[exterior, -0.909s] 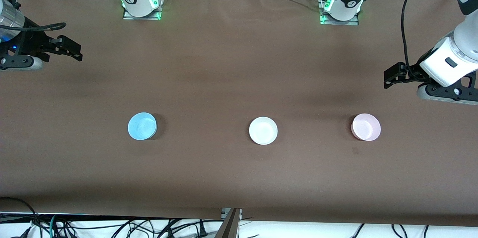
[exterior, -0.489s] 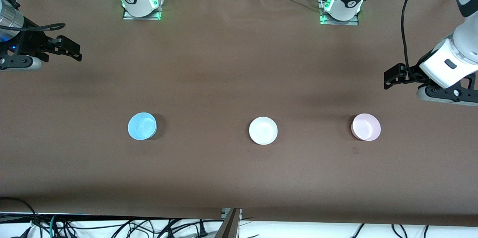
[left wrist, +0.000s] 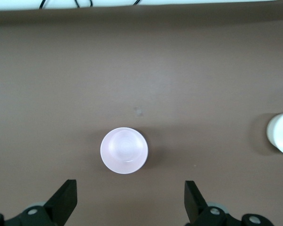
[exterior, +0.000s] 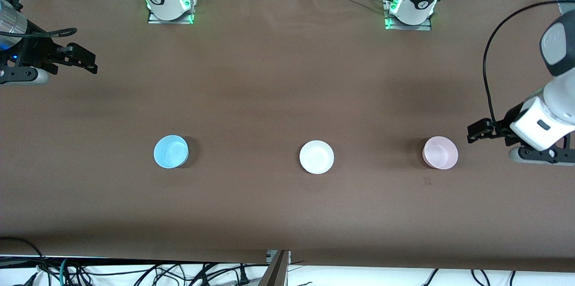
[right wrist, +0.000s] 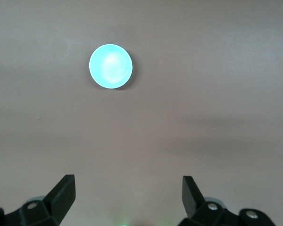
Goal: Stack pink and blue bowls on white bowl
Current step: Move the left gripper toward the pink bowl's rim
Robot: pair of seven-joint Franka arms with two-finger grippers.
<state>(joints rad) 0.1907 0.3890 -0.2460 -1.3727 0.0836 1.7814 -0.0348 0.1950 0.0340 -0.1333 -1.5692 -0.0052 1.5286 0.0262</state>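
Observation:
Three small bowls stand in a row on the brown table: the light blue bowl point(exterior: 170, 151) toward the right arm's end, the white bowl point(exterior: 316, 156) in the middle, the pale pink bowl point(exterior: 440, 152) toward the left arm's end. My left gripper point(exterior: 475, 132) is open and empty, in the air just beside the pink bowl at the left arm's end. The left wrist view shows the pink bowl point(left wrist: 124, 150) ahead of the open left gripper point(left wrist: 129, 200), and the white bowl point(left wrist: 282, 133) at the edge. My right gripper point(exterior: 87, 62) is open and empty at the right arm's end. The right wrist view shows the blue bowl point(right wrist: 111, 66) well ahead of the right gripper point(right wrist: 128, 195).
The two arm bases point(exterior: 170, 1) point(exterior: 411, 7) stand along the table edge farthest from the front camera. A black cable point(exterior: 489, 79) hangs by the left arm. Loose cables point(exterior: 134, 272) lie off the table's front edge.
My left gripper has moved toward the front camera and come level with the pink bowl. The right gripper has barely shifted. The bowls have not moved.

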